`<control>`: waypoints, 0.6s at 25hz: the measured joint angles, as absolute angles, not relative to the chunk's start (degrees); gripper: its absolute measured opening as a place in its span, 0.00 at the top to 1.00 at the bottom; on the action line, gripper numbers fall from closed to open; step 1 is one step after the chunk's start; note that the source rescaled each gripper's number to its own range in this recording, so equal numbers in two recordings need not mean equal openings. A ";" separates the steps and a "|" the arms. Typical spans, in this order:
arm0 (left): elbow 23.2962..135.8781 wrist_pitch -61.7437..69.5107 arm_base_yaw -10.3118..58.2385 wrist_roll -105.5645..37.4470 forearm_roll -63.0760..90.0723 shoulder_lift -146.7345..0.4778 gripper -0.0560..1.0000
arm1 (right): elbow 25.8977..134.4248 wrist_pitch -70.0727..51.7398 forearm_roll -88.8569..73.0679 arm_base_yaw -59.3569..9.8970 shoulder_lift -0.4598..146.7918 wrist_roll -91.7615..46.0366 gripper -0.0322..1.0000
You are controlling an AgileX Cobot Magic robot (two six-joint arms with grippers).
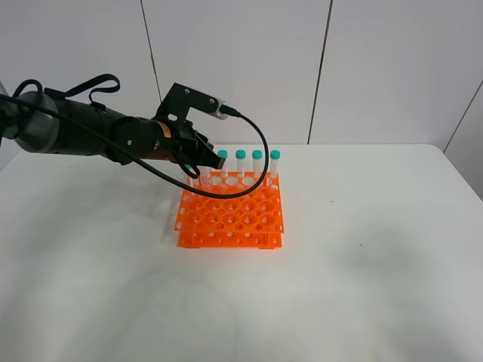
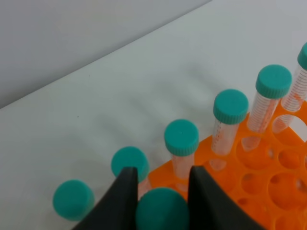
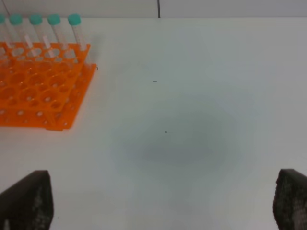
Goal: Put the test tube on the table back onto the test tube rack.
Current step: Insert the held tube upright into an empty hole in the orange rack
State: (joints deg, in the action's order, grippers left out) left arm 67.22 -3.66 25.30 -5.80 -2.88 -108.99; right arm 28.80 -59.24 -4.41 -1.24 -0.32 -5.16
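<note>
My left gripper (image 1: 198, 163) hangs over the back-left corner of the orange test tube rack (image 1: 230, 215). In the left wrist view its black fingers (image 2: 125, 196) are shut on the teal cap of a test tube (image 2: 160, 213), held upright just in front of the back row; its lower end is hidden. Several other teal-capped tubes (image 2: 230, 106) stand in the rack's (image 2: 268, 182) back row, also seen from above (image 1: 257, 154). My right gripper (image 3: 158, 206) is open and empty over the bare white table (image 3: 192, 96), far from the rack (image 3: 43, 86).
The white table (image 1: 362, 264) stretches around the rack on all sides. A grey panelled wall (image 1: 241, 60) stands behind the table's far edge. The left arm's black cable (image 1: 256, 162) loops over the back row of tubes.
</note>
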 joint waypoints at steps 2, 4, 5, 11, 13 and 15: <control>67.22 -3.72 25.30 -5.92 -2.88 -109.13 0.95 | 28.80 -59.24 -4.41 -1.24 -0.32 -5.16 0.00; 67.22 -3.90 25.30 -5.97 -2.88 -109.81 0.95 | 28.80 -59.24 -4.41 -1.24 -0.32 -5.16 0.00; 67.22 -4.02 25.30 -5.97 -2.88 -110.26 0.95 | 28.80 -59.24 -4.41 -1.24 -0.32 -5.16 0.00; 67.22 -5.16 25.30 -5.97 -2.88 -111.04 0.95 | 28.80 -59.24 -4.41 -1.24 -0.32 -5.16 0.00; 67.22 -5.43 25.30 -5.97 -2.88 -111.17 0.95 | 28.80 -59.24 -4.41 -1.24 -0.32 -5.16 0.00; 67.22 -5.74 25.30 -5.97 -2.88 -111.75 0.95 | 28.80 -59.24 -4.41 -1.24 -0.32 -5.16 0.00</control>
State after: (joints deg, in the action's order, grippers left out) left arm 67.22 -5.74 25.30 -5.97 -2.88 -111.75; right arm 28.80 -59.24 -4.41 -1.24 -0.32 -5.16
